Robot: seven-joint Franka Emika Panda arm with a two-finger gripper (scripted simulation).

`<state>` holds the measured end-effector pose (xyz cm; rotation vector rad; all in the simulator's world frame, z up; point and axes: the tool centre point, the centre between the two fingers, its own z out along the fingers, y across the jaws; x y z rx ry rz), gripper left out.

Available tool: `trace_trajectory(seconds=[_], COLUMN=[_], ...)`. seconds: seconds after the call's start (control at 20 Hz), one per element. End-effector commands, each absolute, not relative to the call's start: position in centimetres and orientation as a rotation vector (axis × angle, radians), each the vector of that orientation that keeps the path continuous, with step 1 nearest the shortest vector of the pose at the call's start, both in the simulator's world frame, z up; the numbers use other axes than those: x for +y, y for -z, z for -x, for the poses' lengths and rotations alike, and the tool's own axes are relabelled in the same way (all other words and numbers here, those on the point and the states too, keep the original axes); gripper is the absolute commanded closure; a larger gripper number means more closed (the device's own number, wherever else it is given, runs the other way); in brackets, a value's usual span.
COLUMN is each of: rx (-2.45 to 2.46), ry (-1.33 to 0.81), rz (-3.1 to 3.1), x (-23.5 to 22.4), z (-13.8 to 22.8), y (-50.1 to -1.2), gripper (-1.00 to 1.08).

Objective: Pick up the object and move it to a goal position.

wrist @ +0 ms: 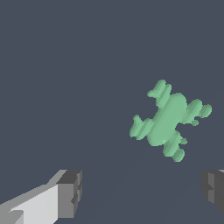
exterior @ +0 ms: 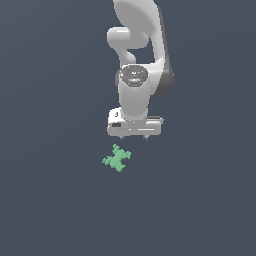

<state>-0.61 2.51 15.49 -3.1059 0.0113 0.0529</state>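
Note:
The object (exterior: pixel 117 158) is a small mint-green knobbly piece with several stubby rounded protrusions, lying flat on the dark grey surface. In the wrist view the object (wrist: pixel 169 119) lies off to one side of the line between the fingers, nearer one of them. My white gripper (exterior: pixel 134 137) hangs from the arm just above and behind the object, slightly toward the exterior view's right. Its dark-tipped fingers (wrist: pixel 70 193) stand wide apart with nothing between them, so the gripper (wrist: pixel 142 192) is open and apart from the object.
The white arm (exterior: pixel 140 60) rises behind the gripper toward the exterior view's top. The flat dark grey surface (exterior: pixel 50 200) fills both views, and nothing but the object lies on it.

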Motion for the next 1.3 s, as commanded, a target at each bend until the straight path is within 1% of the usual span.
trace_trajectory(seconds=[0.0, 0.3, 0.8, 1.25], rx=[0.054, 0.233, 0.64, 0.801], ry=[-0.052, -0.043, -0.015, -0.001], rz=[3.106, 3.102, 3.064, 3.037], x=[2.1, 0.6, -3.2, -4.9], z=[0.4, -0.4, -1.7, -2.1], y=[-15.0, -13.0, -8.3, -6.4], gripper=[-0.92, -0.92, -0.92, -0.92])
